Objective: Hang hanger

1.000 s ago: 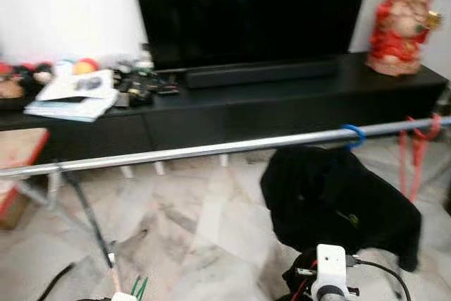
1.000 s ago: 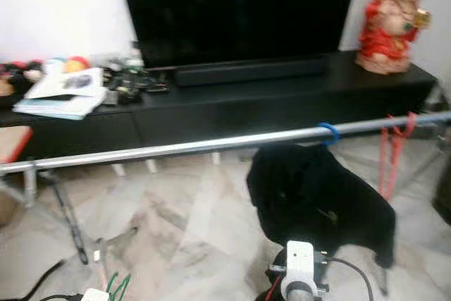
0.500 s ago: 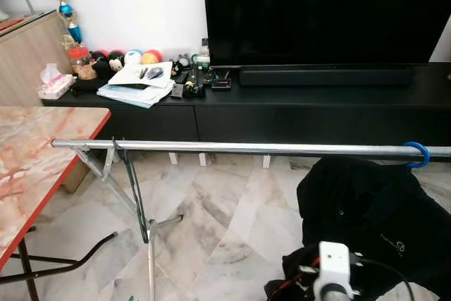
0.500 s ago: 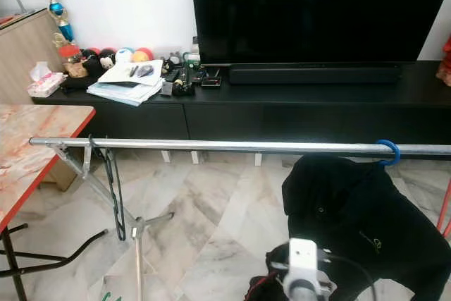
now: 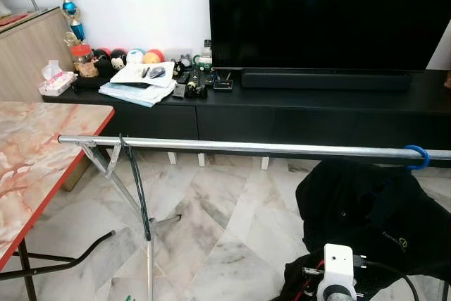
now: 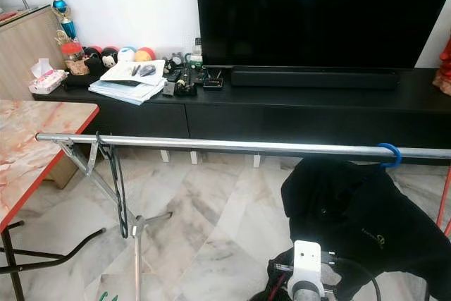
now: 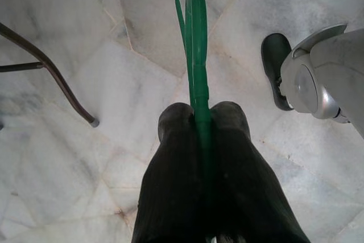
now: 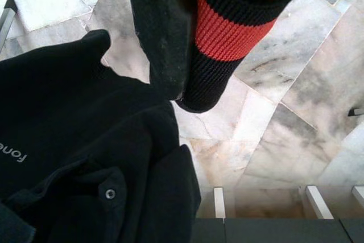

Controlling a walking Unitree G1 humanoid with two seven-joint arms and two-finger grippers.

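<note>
A long silver rail ran across the middle of the head views, from a folding stand at centre left out past the right edge. A blue hanger hook sat over the rail at far right, and a black shirt hung from it into the lower right of the frame. Behind the rail stood a low black TV cabinet with a large dark screen above it, and papers and small ornaments at its left end. A marble-topped table with a red edge filled the lower left. A white plug-like block with cables showed at the bottom, right of centre.

The left wrist view showed what the head views barely did: the left gripper held over the marble floor, its two black fingers closed tight on the stem of a green hanger, which ran out from between the tips toward the top of that frame. A dark table foot lay at the left, and a silver part of the robot's own body at the right. In the right eye view only a sliver of green peeped in at the bottom left edge.

The right wrist view looked down on the black shirt in the lower left, with a button and white lettering. At the top of that frame hung a black finger of the right gripper and a black knit cuff with a red band. Whether the right gripper was open or closed could not be told there. Pale cabinet feet lined the bottom edge.
</note>
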